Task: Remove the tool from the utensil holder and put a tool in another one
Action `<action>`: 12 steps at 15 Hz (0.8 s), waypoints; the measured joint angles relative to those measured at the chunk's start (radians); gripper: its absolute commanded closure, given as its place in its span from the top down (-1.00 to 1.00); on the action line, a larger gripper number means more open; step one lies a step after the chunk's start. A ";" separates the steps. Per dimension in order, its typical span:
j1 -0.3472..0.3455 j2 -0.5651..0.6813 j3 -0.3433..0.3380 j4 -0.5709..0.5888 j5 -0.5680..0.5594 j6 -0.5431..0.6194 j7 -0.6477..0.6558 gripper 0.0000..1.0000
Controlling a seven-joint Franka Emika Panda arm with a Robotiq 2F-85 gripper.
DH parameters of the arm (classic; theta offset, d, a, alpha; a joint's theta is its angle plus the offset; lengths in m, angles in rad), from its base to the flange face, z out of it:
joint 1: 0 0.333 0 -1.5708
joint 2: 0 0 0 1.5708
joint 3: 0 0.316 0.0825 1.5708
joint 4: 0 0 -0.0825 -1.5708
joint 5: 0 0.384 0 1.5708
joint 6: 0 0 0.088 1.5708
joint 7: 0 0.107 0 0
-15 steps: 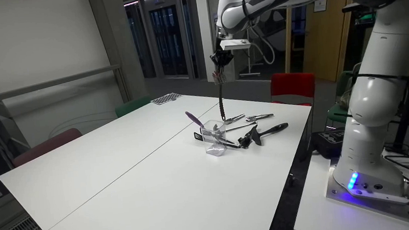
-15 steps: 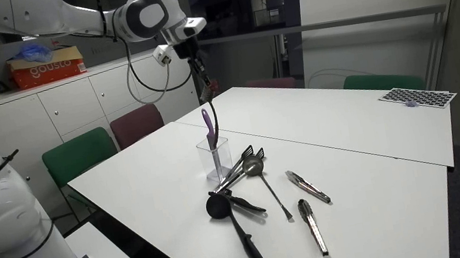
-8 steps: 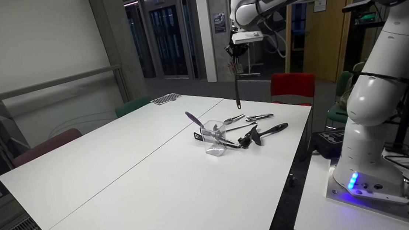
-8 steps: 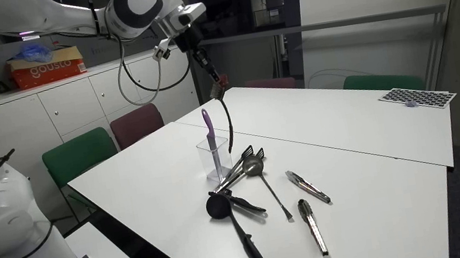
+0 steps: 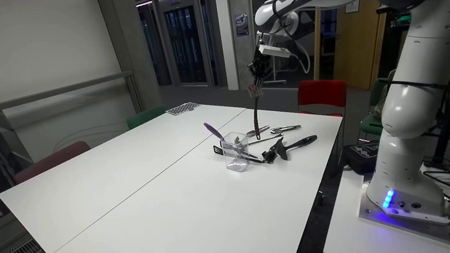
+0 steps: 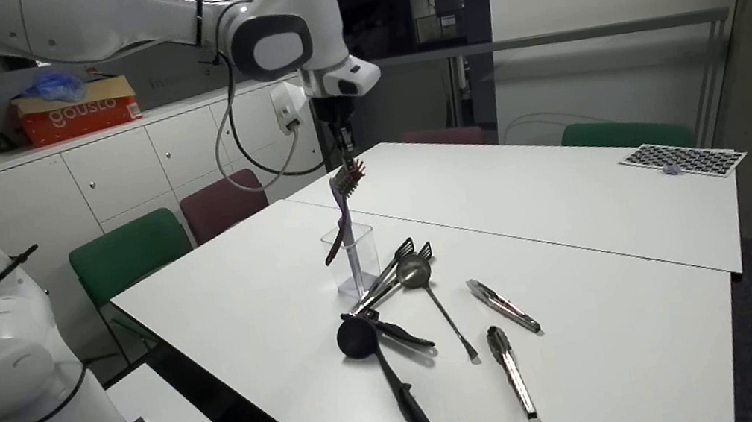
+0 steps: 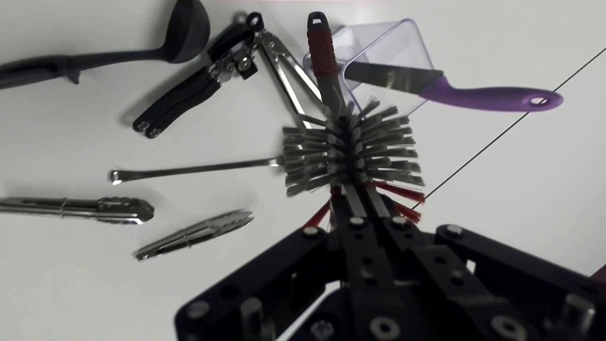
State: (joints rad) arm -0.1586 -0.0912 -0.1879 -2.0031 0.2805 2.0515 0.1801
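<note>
The clear utensil holder (image 6: 369,261) stood upright, a purple-handled knife (image 7: 438,87) leaning inside. In the wrist view the holder lay between twelve and one o'clock from my gripper (image 7: 364,201), which was clamped on the brush (image 7: 349,151) by its bristled end. The handle (image 7: 322,52) hung downward, running out near twelve. I judged that lowering the brush in or carrying it off turned on where the handle's tip sat against the holder's mouth. In an exterior view the handle (image 6: 336,242) overlapped the holder, as if entering; in an exterior view its tip (image 5: 258,136) stood apart, at two o'clock.
</note>
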 measured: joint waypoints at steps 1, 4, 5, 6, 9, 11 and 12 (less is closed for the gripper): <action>-0.001 0.026 -0.014 0.016 0.056 -0.036 -0.044 -0.98; -0.017 0.113 -0.048 0.078 0.176 -0.185 -0.129 -0.98; -0.028 0.146 -0.054 0.102 0.181 -0.235 -0.131 -0.98; -0.039 0.179 -0.060 0.125 0.178 -0.277 -0.128 -0.98; -0.077 0.283 -0.073 0.193 0.175 -0.364 -0.112 -0.98; -0.108 0.351 -0.076 0.241 0.184 -0.415 -0.113 -0.98; -0.125 0.384 -0.076 0.266 0.201 -0.444 -0.116 -0.98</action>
State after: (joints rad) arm -0.2839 0.2929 -0.2636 -1.7372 0.4810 1.6071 0.0646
